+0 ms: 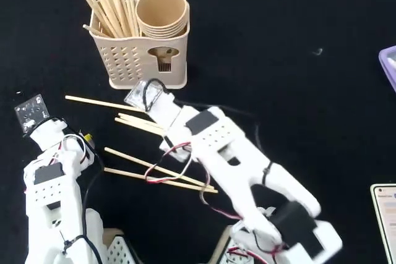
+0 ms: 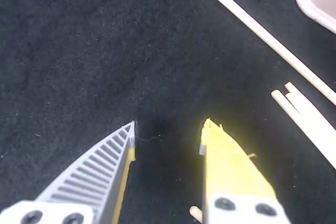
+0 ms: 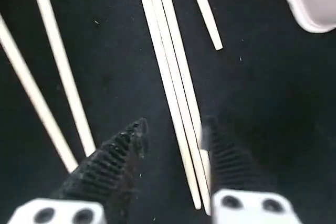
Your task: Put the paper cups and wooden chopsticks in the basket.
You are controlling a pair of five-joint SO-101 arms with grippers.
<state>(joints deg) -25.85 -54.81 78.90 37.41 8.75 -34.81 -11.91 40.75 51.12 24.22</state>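
Your right hand (image 3: 173, 127) hangs open and empty astride the bundled chopsticks (image 3: 168, 61) on the bench (image 1: 297, 91) just before the basket (image 1: 133, 63), so closing off-centre may pinch one stick and scatter the rest.

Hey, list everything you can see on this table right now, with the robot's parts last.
basket: one, cream, far side of the table
paper cups: one stack, brown, basket's right compartment
chopsticks in basket: a bundle, pale wood, left compartment
loose chopsticks: about six, pale wood, on the cloth in front of the basket
table: one, black cloth
container: one, lilac, right edge
left tool: white and yellow, open over bare cloth
right tool: black, open around three loose chopsticks
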